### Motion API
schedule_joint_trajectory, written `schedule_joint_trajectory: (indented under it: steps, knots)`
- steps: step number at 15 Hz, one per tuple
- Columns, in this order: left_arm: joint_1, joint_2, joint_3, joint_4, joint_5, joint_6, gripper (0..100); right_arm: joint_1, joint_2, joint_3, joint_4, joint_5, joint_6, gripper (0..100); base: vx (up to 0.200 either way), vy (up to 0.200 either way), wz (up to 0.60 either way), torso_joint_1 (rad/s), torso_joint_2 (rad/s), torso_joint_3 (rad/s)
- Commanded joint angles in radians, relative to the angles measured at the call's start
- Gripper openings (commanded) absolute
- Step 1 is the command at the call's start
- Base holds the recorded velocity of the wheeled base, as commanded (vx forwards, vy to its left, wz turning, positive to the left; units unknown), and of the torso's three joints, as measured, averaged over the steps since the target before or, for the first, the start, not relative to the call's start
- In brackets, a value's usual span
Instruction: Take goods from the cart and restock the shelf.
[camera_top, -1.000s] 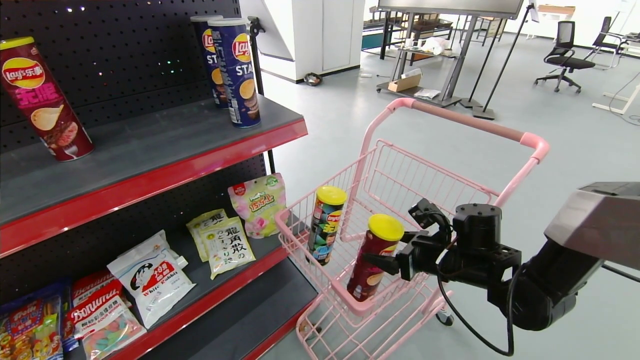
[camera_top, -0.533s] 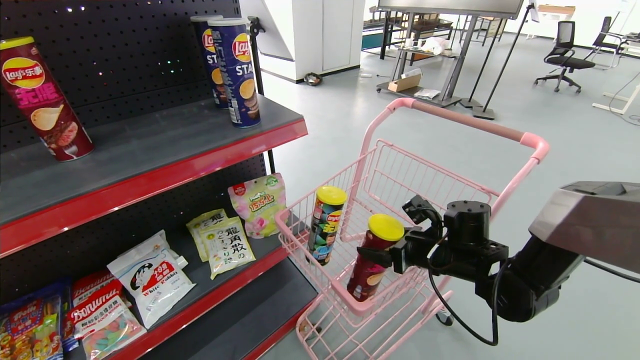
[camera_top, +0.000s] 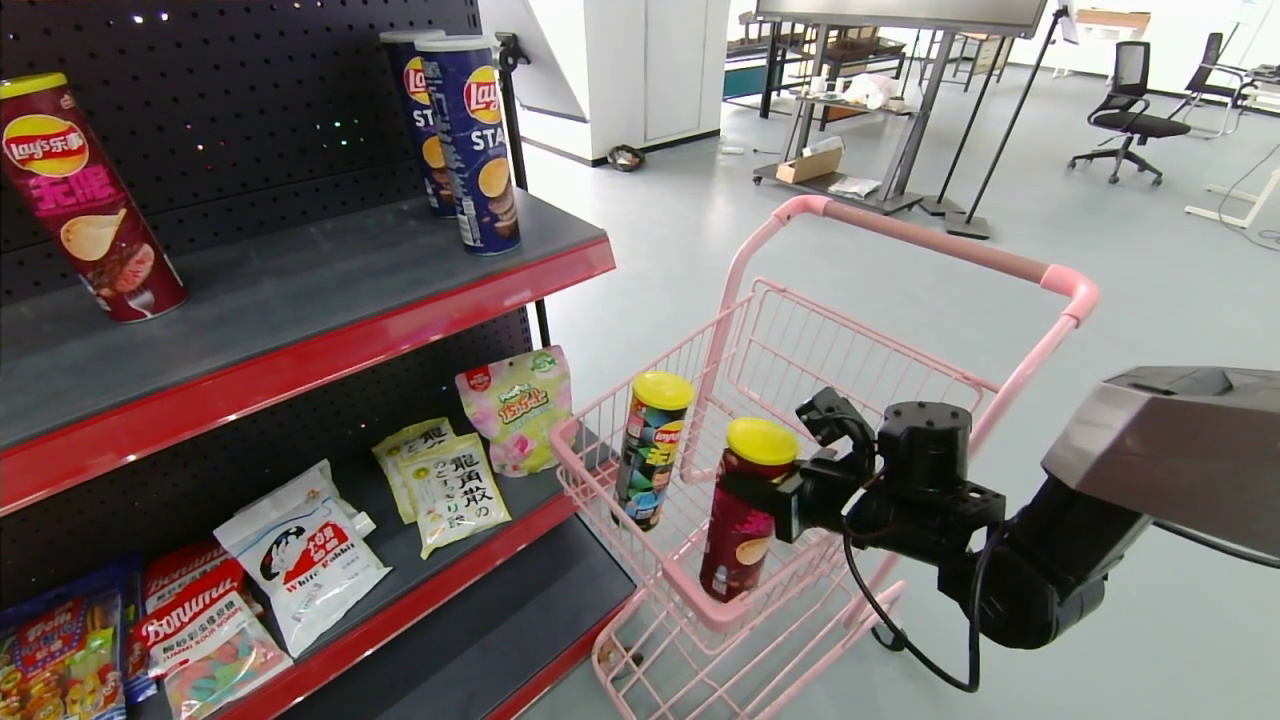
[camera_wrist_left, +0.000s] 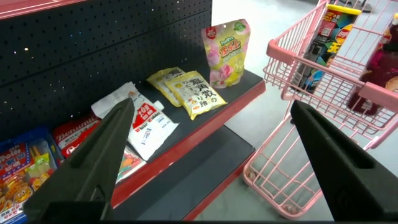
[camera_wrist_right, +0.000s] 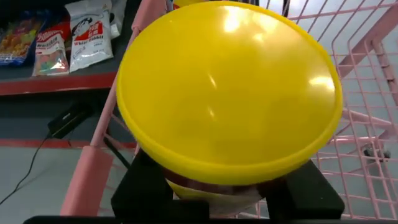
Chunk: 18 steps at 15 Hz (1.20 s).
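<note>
Standing left of the pink wire shopping cart (camera_top: 925, 238), the black pegboard shelf with red-edged boards (camera_top: 330, 335) carries one maroon crisp tube (camera_top: 95, 200) and two dark blue crisp tubes (camera_top: 478, 150) on its upper board. Each bears a round red-and-yellow logo, large lettering and a picture of crisps. Flat snack packets (camera_top: 300, 555) in white, yellow and pink, printed with script and cartoon figures, lie on the lower board just left of the cart's basket. The left end effector (camera_wrist_left: 211, 106) hangs on the shelf side of the cart, fingers wide apart and holding nothing.

Inside the cart, against its front wall, a multicoloured crisp can with a yellow lid (camera_top: 650, 455) stands leaning slightly. Just to its right is the maroon crisp can with a yellow lid (camera_top: 735, 545), near upright, its base down in the basket. The right end effector (camera_top: 752, 492), reaching in from the cart's right, appears clamped on the maroon can just under the lid.

That grip sits high on a long, smooth tube, so the can may swing or slip on the lift. Its base could snag the cart's wire rim or knock the neighbouring can over. A sideways push could set the wheeled cart rolling.
</note>
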Motion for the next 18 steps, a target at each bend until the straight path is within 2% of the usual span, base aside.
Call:
schedule_joint_trajectory:
  steps: [1,3,5,10,11,12,15,16,18]
  knots:
    - [0.0,0.001,0.0,0.001,0.0,0.0,100,0.012,-0.055,-0.001,-0.015,-0.042,0.004,0,0.0,0.0,0.0,0.0,0.0,0.0]
    - [0.0,0.001,0.0,0.001,0.0,0.0,100,0.01,-0.17,-0.01,0.005,-0.079,0.012,0,0.0,0.0,0.0,0.0,0.0,0.0]
    - [0.0,0.001,0.0,-0.001,0.001,0.0,100,0.01,-0.299,-0.014,0.109,-0.087,0.003,0,0.0,0.0,0.0,0.0,0.0,0.0]
    - [0.0,0.001,0.0,0.001,0.0,-0.002,100,-0.002,-0.735,-0.12,0.597,-0.145,-0.075,0,0.0,0.0,0.0,0.0,0.0,0.0]
    - [0.0,0.001,0.0,0.001,0.001,-0.002,100,-0.01,-0.836,-0.109,0.726,-0.223,-0.071,0,0.0,0.0,0.0,0.0,0.0,0.0]
    - [0.0,0.001,0.0,0.001,0.001,-0.002,100,-0.022,-0.91,-0.088,0.792,-0.284,-0.068,0,0.0,0.0,0.0,0.0,0.0,0.0]
    - [0.0,0.001,-0.002,0.001,0.0,-0.002,100,-0.031,-1.114,0.036,0.849,-0.401,-0.079,0,0.0,0.0,0.0,0.0,0.0,0.0]
    - [0.0,0.001,0.0,0.001,0.0,-0.002,100,-0.051,-1.236,0.098,0.955,-0.556,-0.134,0,0.0,0.0,0.0,0.0,0.0,0.0]
    - [0.0,0.001,0.0,0.001,0.001,-0.002,100,-0.06,-1.4,0.133,1.102,-0.636,-0.16,0,0.0,0.0,0.0,0.0,0.0,0.0]
